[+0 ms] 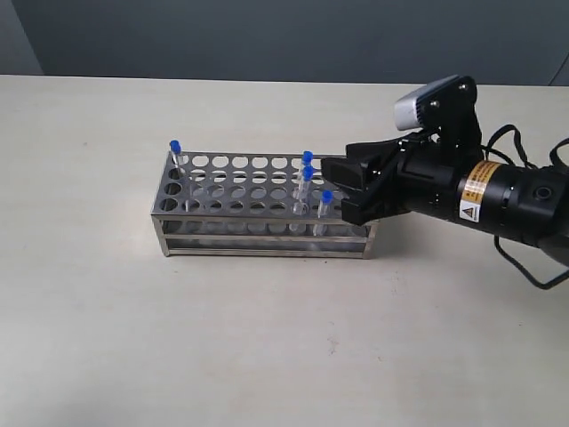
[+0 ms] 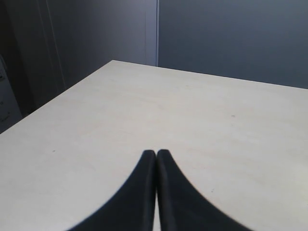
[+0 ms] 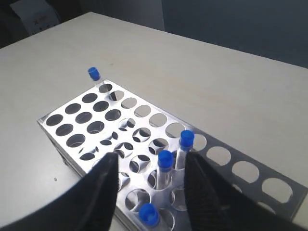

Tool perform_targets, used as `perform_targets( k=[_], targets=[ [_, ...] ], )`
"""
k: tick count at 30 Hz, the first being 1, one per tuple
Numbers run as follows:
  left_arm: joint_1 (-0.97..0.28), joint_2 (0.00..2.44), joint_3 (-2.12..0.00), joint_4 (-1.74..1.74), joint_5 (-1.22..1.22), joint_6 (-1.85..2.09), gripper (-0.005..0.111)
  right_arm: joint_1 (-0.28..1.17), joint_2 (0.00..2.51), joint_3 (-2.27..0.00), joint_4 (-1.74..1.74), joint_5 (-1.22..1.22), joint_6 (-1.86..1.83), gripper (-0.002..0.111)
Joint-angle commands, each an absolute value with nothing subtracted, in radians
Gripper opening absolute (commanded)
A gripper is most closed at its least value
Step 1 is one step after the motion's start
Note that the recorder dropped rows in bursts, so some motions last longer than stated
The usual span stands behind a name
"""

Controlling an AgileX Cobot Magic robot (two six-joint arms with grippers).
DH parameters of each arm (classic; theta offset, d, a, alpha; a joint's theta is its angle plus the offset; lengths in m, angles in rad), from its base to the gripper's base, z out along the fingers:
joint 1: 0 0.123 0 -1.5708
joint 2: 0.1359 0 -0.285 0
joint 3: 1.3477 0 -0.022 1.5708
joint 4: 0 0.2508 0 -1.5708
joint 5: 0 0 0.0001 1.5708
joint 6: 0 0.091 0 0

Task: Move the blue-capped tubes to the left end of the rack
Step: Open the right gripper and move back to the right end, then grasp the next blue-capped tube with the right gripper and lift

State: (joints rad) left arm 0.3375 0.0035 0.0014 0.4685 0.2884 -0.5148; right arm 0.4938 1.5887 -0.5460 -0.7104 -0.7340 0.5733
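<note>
The silvery rack (image 1: 258, 201) stands mid-table. One blue-capped tube (image 1: 176, 148) stands at its far left corner. Three more (image 1: 308, 158) (image 1: 308, 174) (image 1: 326, 198) stand near the right end. My right gripper (image 1: 336, 189) is open at that right end, its fingers still short of the three tubes and touching none. In the right wrist view the rack (image 3: 142, 122) lies below the open gripper (image 3: 150, 161), with tubes (image 3: 165, 161) (image 3: 186, 138) (image 3: 148, 214) ahead of the fingers and the lone tube (image 3: 94, 73) at the far corner. My left gripper (image 2: 156, 153) is shut and empty, out of the exterior view.
The left wrist view shows only bare beige table (image 2: 192, 110) with its edge and a dark wall beyond. Black cables (image 1: 524, 267) trail from the right arm at the right edge of the exterior view.
</note>
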Motion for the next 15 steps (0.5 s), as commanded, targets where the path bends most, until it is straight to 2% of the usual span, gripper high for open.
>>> perform_targets(
  k=[1, 15],
  targets=[
    [0.339, 0.000, 0.000, 0.468, 0.291, -0.516, 0.001, 0.490, 1.650, -0.539, -0.733, -0.765, 0.568, 0.043],
    [0.339, 0.000, 0.000, 0.468, 0.291, -0.516, 0.001, 0.490, 1.789, -0.543, -0.701, -0.833, 0.507, 0.043]
  ],
)
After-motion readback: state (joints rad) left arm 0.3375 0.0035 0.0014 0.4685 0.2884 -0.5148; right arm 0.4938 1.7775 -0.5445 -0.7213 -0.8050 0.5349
